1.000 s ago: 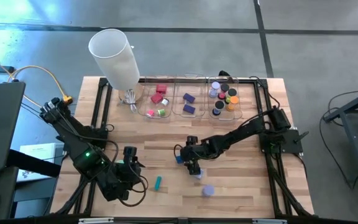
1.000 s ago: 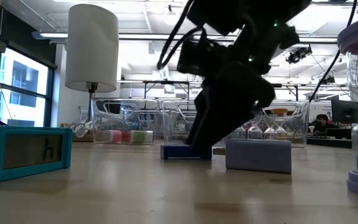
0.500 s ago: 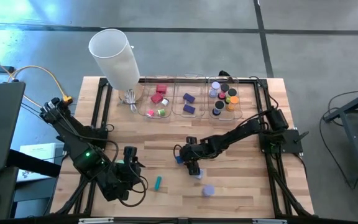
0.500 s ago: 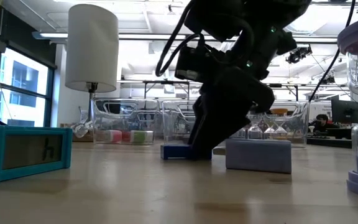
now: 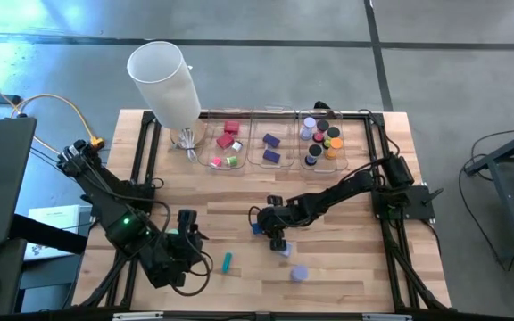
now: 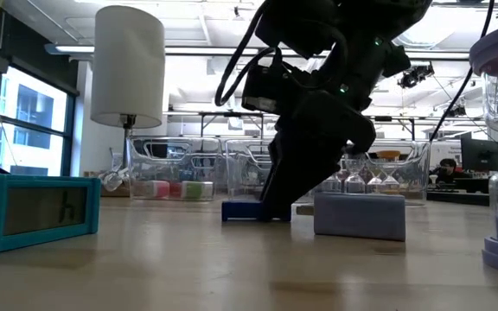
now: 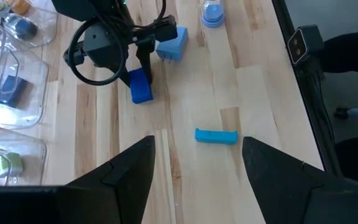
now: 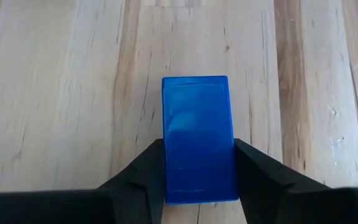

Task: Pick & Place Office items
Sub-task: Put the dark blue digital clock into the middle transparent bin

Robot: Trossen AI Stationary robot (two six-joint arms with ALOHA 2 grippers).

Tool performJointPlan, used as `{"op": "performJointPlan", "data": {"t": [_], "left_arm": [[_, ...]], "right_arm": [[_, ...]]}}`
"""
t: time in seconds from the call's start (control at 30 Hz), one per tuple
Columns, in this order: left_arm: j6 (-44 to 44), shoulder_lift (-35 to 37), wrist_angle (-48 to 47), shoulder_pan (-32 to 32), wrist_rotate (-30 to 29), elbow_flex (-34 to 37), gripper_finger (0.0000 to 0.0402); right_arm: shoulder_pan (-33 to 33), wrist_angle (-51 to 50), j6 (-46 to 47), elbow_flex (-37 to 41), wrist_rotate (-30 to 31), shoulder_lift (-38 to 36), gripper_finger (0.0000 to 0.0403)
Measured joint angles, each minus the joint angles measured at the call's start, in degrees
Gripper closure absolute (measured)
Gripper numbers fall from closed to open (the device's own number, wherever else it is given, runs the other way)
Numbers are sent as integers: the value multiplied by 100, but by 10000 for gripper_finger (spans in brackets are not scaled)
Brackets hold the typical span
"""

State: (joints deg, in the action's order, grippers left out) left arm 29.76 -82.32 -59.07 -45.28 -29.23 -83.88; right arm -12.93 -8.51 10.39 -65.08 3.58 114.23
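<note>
A dark blue block (image 8: 197, 140) lies flat on the wooden table near its middle, also in the high view (image 5: 258, 228) and the low view (image 6: 240, 210). My right gripper (image 8: 197, 180) is shut on it. A light blue block (image 5: 285, 250), a lavender roll (image 5: 299, 273) and a teal stick (image 5: 227, 261) lie on the table nearer the front edge. My left gripper (image 7: 197, 174) hangs open above the near left part of the table, holding nothing, with the teal stick (image 7: 216, 135) ahead of it. My right gripper pinches the blue block's two long sides (image 8: 166, 168) between its two fingers, at the end nearest the gripper. The fingers (image 8: 253, 174) slant down from the table's right and run along the block. The block's underside rests flat on the table.
Three clear bins (image 5: 270, 147) with coloured pieces stand in a row at the far edge. A tall white cylinder (image 5: 163, 80) rises at the far left. Black frame rails (image 5: 382, 169) run along the table's sides. Bare wood lies between the arms.
My right gripper has shut on the blue block without leaving its place. The block has stayed flat on the table, nudged slightly sideways in the low view.
</note>
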Motion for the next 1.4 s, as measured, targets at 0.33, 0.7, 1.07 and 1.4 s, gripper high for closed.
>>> {"op": "performJointPlan", "data": {"t": [0.33,0.7,1.07,1.4], "left_arm": [[-41,4,-8,217,4,0,167],[-1123,4,-29,514,15,0,167],[-1910,4,-131,1098,181,0,167],[-2632,26,-272,2192,1865,0,167]], "right_arm": [[-194,-1132,182,-347,236,-686,263],[-304,-3159,196,-1337,344,-1255,263],[373,-5172,-407,-2717,461,-1512,263],[1833,-5450,-1508,-3588,35,-1506,263]]}}
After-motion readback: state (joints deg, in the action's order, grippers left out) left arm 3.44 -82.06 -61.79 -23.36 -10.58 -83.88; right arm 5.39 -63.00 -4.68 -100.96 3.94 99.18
